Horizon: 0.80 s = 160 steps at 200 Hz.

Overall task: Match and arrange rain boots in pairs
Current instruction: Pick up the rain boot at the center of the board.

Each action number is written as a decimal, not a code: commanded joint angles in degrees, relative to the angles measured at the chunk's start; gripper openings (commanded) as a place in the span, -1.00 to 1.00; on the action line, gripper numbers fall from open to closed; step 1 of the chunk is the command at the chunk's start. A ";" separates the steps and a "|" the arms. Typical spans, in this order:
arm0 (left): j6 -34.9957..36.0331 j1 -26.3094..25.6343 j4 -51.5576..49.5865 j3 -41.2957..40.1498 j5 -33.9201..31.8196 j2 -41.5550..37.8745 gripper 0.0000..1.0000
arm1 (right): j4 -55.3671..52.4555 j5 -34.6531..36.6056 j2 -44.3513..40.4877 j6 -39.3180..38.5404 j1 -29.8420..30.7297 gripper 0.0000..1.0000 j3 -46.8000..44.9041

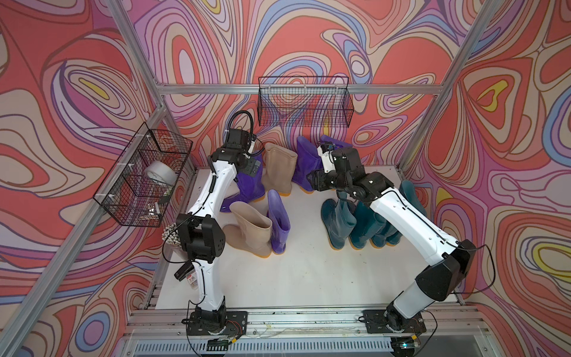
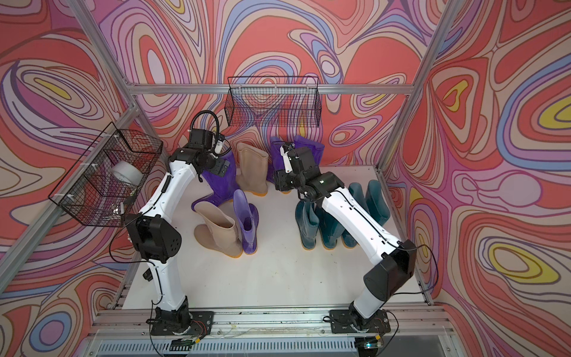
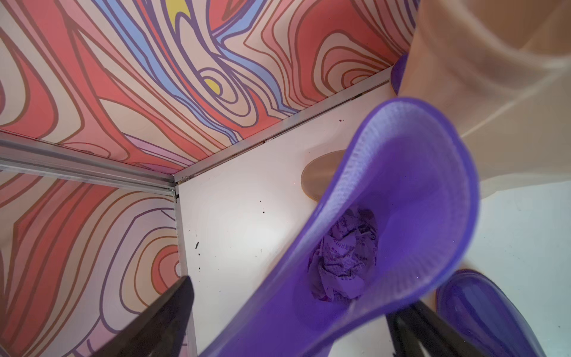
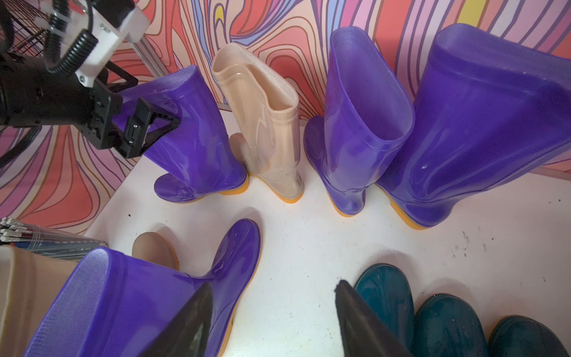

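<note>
At the back-left corner: tool round a purple boot, pairing about half done

Round the shaft of a purple boot [image 4: 191, 133], close under its rim, my left tool [image 4: 159, 100] stands spread wide, one finger [image 3: 160, 318] on either side. The left wrist view shows a sliver of table [image 1: 309, 278] between that finger and the boot wall, so I read the tool as released, not pinching. This boot stands at the back left and seems to lean a little. My right tool [image 4: 275, 284] hangs over the middle of the table, parted, with bare table and part of a purple boot in view between its fingers.

Just beside the purple boot stands the back beige boot [image 1: 279, 167]. Past it, two more purple boots [image 4: 364, 123] stand side by side at the back, and I judge that pair done. On the right, the four teal boots [image 1: 361, 222] stand in one tight row, which I would also count as sorted.

What is left, as I judge it, is the mixed couple up front. The front beige boot [image 1: 250, 228] and front purple boot [image 1: 279, 222] stand touching, each apart from its mate at the back.

All the boots are glossy rubber on orange soles [image 4: 411, 222]. Inside the purple shaft the lining shows a fine woven texture, and the mouth is drawn into a long oval, so I would guess the walls are soft. Crumpled printed paper [image 3: 343, 256] stuffs the foot.
</note>
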 commanded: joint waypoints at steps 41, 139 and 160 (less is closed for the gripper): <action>-0.22 1.34 1.00 -1.71 0.87 0.95 0.76 | 1.31 -0.64 0.16 -0.56 -0.10 0.29 -0.41; -4.28 1.41 -0.22 -2.01 7.09 -1.48 -1.00 | 2.25 -1.67 -1.38 -0.25 -0.10 0.29 -1.40; -4.59 0.93 1.88 -2.53 6.37 -4.50 -1.00 | 2.32 -1.80 -1.74 -0.03 -0.09 0.29 -1.42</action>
